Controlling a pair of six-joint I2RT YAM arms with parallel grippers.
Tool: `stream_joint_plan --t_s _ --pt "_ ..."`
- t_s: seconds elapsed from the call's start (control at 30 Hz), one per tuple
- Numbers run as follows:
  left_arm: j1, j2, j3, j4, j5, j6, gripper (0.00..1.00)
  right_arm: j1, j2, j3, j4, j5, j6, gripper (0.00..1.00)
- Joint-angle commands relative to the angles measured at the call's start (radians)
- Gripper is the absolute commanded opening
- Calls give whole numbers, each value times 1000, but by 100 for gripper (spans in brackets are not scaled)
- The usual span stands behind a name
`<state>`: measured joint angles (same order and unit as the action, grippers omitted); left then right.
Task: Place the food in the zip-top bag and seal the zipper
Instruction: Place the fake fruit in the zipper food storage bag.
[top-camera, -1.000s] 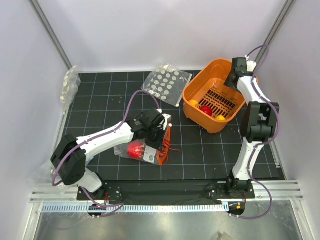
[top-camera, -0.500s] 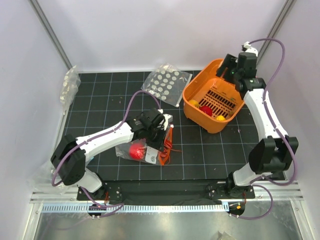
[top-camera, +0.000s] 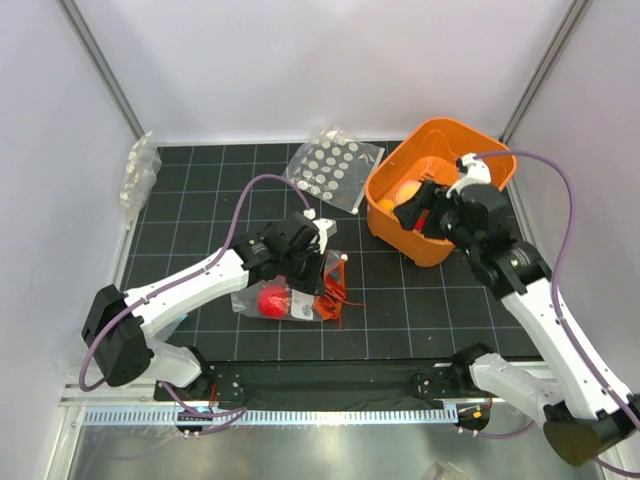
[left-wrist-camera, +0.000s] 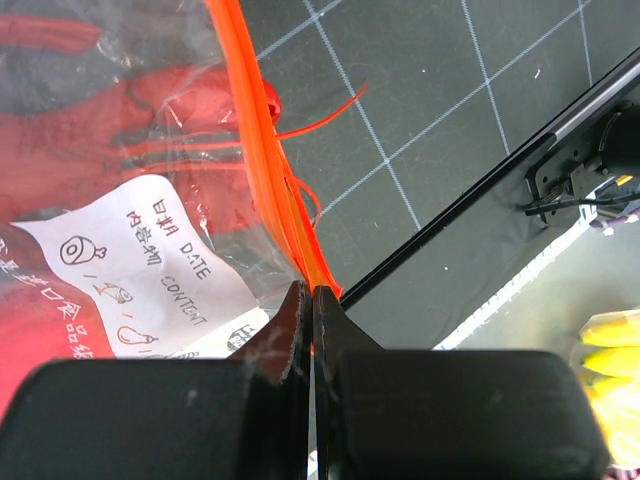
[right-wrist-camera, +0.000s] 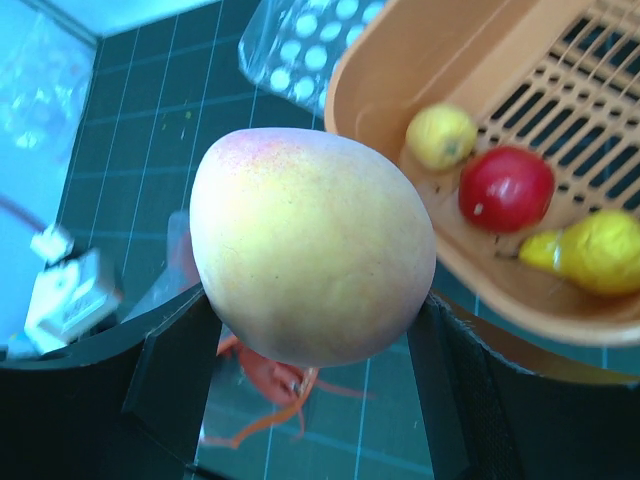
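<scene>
The zip-top bag (top-camera: 262, 303) lies on the black mat. It holds a red octopus-like piece (top-camera: 271, 299), whose thin tentacles poke out past the mouth. My left gripper (top-camera: 322, 266) is shut on the orange-red zipper (top-camera: 331, 290). In the left wrist view, the fingertips of the left gripper (left-wrist-camera: 311, 292) pinch the zipper (left-wrist-camera: 262, 140) beside the bag's white label (left-wrist-camera: 140, 262). My right gripper (top-camera: 418, 208) is shut on a pale yellow toy fruit with a pink blush (right-wrist-camera: 310, 260). It holds the fruit in the air over the near-left rim of the orange basket (top-camera: 480, 140).
The orange slotted basket (right-wrist-camera: 380, 60) holds a small yellow fruit (right-wrist-camera: 440, 135), a red ball (right-wrist-camera: 505, 188) and a yellow pear (right-wrist-camera: 590, 250). A clear bag of white discs (top-camera: 333, 167) lies just to the left of the basket. Another clear bag (top-camera: 140, 170) lies at the far left edge.
My right arm has swung from the basket's far side to its near-left rim, now with the yellow fruit in its jaws. My left gripper has stayed on the zipper, shifting slightly.
</scene>
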<state>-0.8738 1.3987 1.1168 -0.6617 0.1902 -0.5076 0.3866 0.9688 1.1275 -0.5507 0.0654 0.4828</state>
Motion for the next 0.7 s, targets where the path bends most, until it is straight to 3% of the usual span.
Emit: stream_joint_plan --t_s 0.0,0.37,0.67 --pt "7 -30 -15 28 -2 -42 0 38 -93 -66 -72 18 79 35" --pt "9 -84 -54 63 -52 -77 0 51 -251 -166 -181 -93 93 34" --pt "9 -116 6 -6 -107 -85 0 55 -208 -267 -43 -223 106 32"
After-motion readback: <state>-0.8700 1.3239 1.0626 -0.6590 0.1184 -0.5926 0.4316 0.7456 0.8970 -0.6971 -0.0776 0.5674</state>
